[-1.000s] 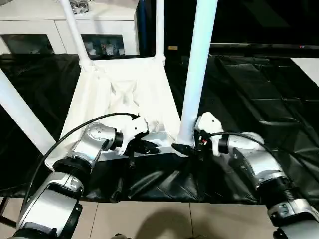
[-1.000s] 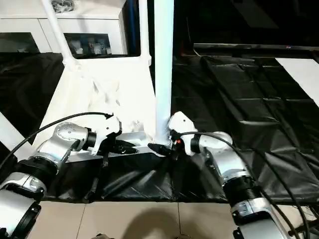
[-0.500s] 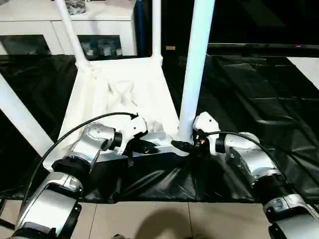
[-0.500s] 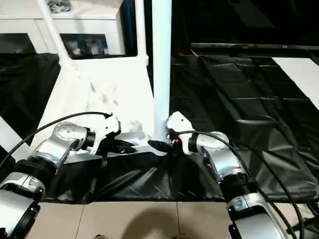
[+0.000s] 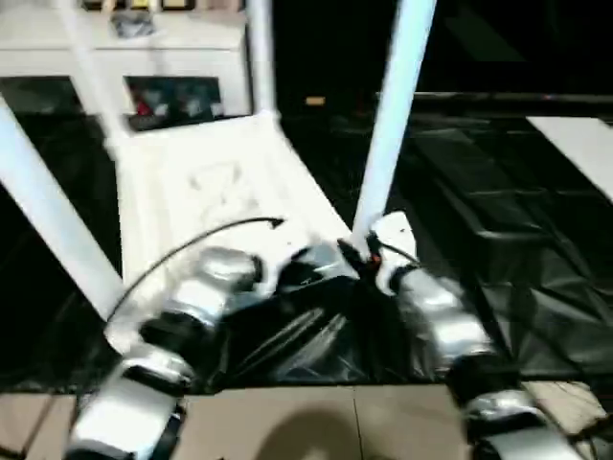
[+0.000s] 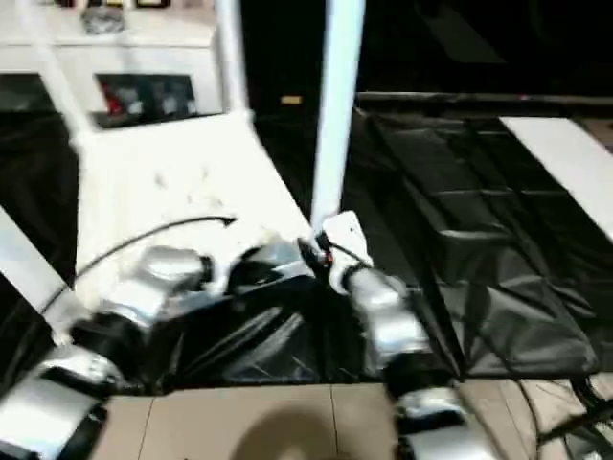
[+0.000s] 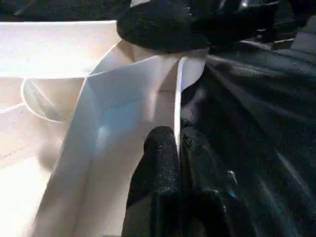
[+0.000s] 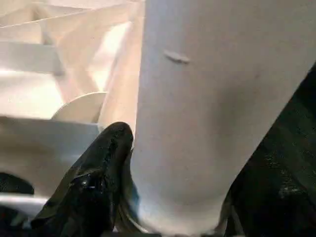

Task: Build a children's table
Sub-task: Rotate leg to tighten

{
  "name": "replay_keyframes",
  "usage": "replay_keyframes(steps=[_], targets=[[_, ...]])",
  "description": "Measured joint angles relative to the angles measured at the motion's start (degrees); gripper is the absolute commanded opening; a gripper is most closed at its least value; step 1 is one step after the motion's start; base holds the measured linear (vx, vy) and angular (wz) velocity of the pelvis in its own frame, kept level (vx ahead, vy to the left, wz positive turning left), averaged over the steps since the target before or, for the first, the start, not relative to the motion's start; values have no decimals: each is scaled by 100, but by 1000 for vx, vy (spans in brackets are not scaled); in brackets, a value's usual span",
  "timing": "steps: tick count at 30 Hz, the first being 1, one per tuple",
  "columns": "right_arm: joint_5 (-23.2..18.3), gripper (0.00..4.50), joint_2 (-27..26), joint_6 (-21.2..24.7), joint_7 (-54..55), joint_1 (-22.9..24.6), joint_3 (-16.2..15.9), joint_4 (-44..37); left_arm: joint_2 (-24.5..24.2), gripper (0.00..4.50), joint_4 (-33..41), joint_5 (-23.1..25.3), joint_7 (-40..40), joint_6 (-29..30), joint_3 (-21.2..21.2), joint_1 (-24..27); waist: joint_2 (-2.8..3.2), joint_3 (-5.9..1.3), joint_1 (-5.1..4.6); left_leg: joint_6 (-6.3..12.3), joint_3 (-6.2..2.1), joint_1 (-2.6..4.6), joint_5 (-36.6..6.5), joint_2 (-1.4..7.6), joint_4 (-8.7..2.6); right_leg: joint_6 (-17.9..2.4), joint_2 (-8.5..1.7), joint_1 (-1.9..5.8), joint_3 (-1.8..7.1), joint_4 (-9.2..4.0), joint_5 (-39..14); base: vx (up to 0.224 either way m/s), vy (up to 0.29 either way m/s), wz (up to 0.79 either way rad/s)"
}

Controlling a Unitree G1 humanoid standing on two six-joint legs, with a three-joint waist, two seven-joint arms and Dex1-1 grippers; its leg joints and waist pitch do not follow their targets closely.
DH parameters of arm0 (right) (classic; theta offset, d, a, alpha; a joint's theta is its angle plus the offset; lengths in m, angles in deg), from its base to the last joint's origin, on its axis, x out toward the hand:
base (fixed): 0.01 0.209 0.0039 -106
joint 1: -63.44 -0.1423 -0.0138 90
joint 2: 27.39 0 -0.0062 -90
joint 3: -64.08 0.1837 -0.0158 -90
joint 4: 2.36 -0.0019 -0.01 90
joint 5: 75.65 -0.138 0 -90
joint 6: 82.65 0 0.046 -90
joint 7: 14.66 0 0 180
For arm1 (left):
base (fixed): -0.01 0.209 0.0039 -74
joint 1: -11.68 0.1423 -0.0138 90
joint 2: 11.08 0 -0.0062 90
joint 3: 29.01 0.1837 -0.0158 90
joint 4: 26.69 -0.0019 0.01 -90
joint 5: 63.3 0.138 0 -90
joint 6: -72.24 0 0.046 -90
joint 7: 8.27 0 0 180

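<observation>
Left wrist view: the upturned white plastic rectangular tabletop [image 7: 59,123], light yet stiff, lies on black sheeting [image 5: 498,249]; the left pincer [image 7: 178,148] pinches its thin near rim, and the right pincer [image 8: 143,197] clasps the near-right white tubular leg [image 8: 207,98] low, the best hold.

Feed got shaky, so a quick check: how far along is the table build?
Done: four legs stand up from the upside-down tabletop. In hand: the right gripper is closed round the base of the near right leg; the left gripper pinches the tabletop's near rim. Left, probably: release and turn the table upright; how firmly the legs sit cannot be told.
</observation>
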Motion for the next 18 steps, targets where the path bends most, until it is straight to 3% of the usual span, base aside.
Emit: replay_keyframes(steps=[1,2,3,6,9,13,15,18], targets=[[-1,266,-5,-4,5,-22,1,37,0,0,0,10,-5,0,3,4,13,8,-29,5,-28,8,-3,0,-21,-1,-8,48,-86,-81,-1,0,0,0],[-4,300,-8,-7,-12,-22,1,40,-20,0,27,11,-1,0,8,23,3,14,-42,13,-41,21,-8,10,-60,-3,-40,109,-125,-128,-4,0,0,0],[-40,321,-7,-30,-93,-19,4,28,-75,0,130,9,39,1,10,69,-21,32,-70,15,-39,40,-9,-8,-98,-4,-92,123,-135,-148,-4,0,0,0],[-235,337,12,-140,-633,57,43,-162,-232,0,302,-1,169,-23,-5,160,-87,72,-171,34,-3,68,-22,-25,-120,-3,-130,116,-139,-146,-5,0,0,0],[-414,371,188,-71,-1416,73,-1,-421,-470,0,343,-93,444,-227,-66,197,-61,90,-217,34,-38,45,-22,-15,-127,-2,-183,114,-274,-185,-5,0,0,0],[-557,380,893,-18,-2763,76,-373,-717,-773,0,385,-392,1102,-369,-184,275,101,163,-285,34,-16,17,-22,-24,-122,-6,-182,81,-227,-176,-3,0,0,0],[-586,380,1240,-91,-3407,74,-465,-716,-932,0,385,-502,1523,-465,-207,281,107,157,-264,35,5,-41,-21,-24,-102,-72,-181,15,-195,-113,39,0,0,0],[-583,380,1624,-126,-4165,76,-627,-696,-1163,0,344,-606,2076,-700,-199,283,84,157,-161,36,67,-65,-20,-21,-47,-162,-170,-74,-94,54,128,0,0,0]])
